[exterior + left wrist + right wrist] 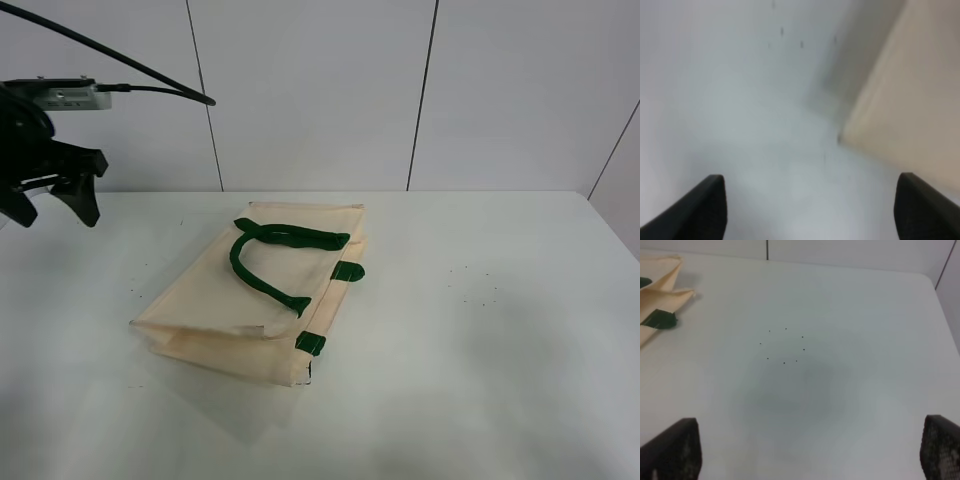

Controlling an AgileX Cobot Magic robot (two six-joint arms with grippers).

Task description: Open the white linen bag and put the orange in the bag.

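Observation:
The white linen bag (pixel 265 300) lies flat on the table, its dark green handles (pixel 270 255) resting on top. The orange is out of view in every frame. My left gripper (pixel 52 203) is open and empty, raised at the far left, well away from the bag. In the left wrist view its fingers (pixel 707 207) stand wide apart over the table, with a corner of the bag (pixel 910 110) ahead. My right gripper (pixel 807 455) is open and empty over bare table, with the bag's edge (pixel 662 282) far off. The exterior view does not show the right gripper.
The white table (pixel 480 330) has a few small dark specks (pixel 785 345) on its right part. A grey panelled wall (pixel 320 90) stands behind the table. A black cable (pixel 110 50) runs above the left arm.

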